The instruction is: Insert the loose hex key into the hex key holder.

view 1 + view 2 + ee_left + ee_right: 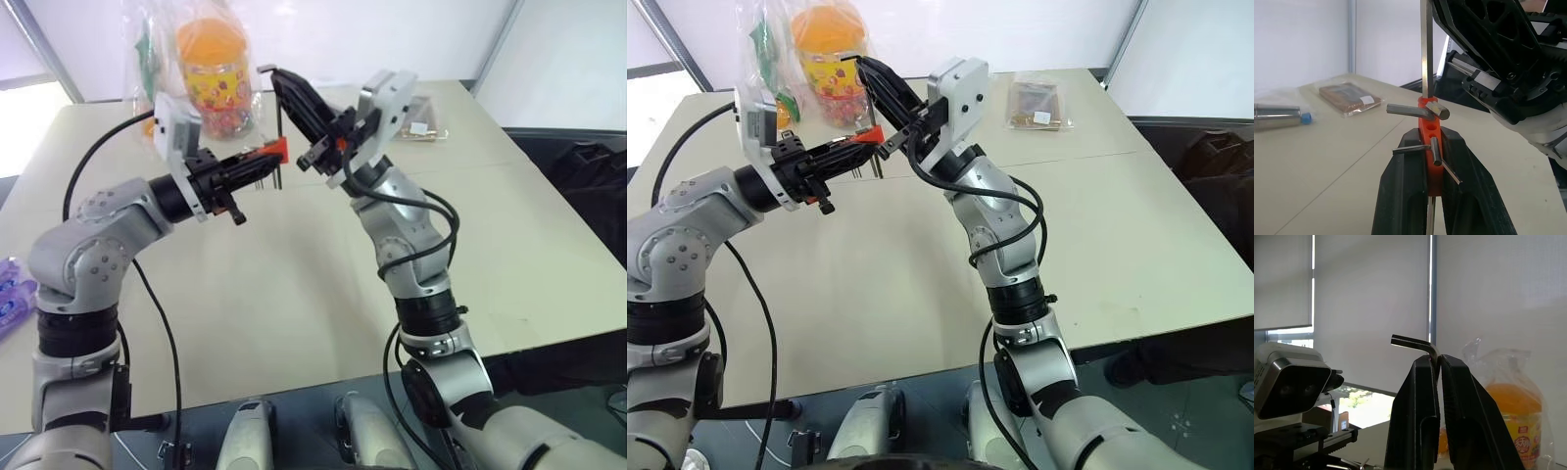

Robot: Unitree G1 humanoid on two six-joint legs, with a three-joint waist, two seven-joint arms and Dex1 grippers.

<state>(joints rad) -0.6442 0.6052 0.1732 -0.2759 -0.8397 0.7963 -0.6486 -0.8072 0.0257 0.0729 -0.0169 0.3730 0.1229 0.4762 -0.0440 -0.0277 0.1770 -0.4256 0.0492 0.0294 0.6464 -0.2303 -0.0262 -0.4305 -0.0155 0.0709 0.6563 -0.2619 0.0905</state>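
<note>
Above the beige table [294,323], both arms are raised and their pincers meet in mid-air. Clamped between the fingers of the left pincer [1431,161] is the red holder [1430,147], with several short metal keys sticking out of its sides. The right pincer [1439,363] is clenched on the loose hex key [1413,342]: the bent short leg pokes out past its fingertips, and the long straight shank runs down from this pincer to the top end of the red holder, where it meets one of the holes; whether it is already seated there I cannot tell. Beyond the two pincers, at the far edge of the table, stands a bagged jar [211,73] with an orange lid. Farther to the right pincer's side lies a flat clear packet [1036,103].
</note>
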